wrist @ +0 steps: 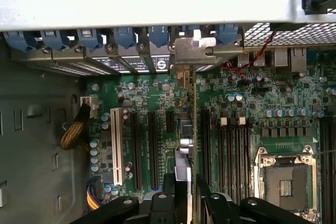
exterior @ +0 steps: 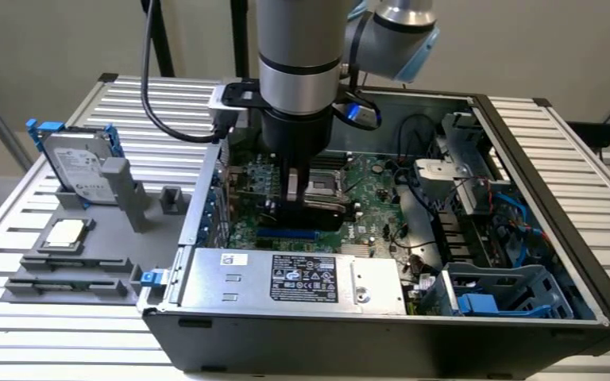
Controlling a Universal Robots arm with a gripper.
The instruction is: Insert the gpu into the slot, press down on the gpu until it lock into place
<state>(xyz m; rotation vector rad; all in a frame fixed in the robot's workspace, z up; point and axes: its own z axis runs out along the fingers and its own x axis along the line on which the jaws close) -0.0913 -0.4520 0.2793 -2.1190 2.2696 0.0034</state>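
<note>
My gripper (exterior: 299,195) reaches straight down into the open computer case (exterior: 559,262) and is shut on the gpu (exterior: 314,214), whose glossy black cover shows just below the fingers. The blue slot (exterior: 287,235) lies directly under the card, with a long stretch showing at its near side. In the wrist view the gpu (wrist: 194,124) appears edge-on as a thin line running from my gripper (wrist: 190,198) to its silver end bracket (wrist: 195,50) at the case's rear wall. The card covers the slot there. Whether the card's edge sits in the slot I cannot tell.
The grey labelled power-supply box (exterior: 295,278) sits close in front of the card. Black memory slots (wrist: 231,150) and the CPU socket (wrist: 286,182) lie beside it, a white connector (wrist: 116,145) on the other side. A hard drive (exterior: 77,171) stands on a fixture outside the case.
</note>
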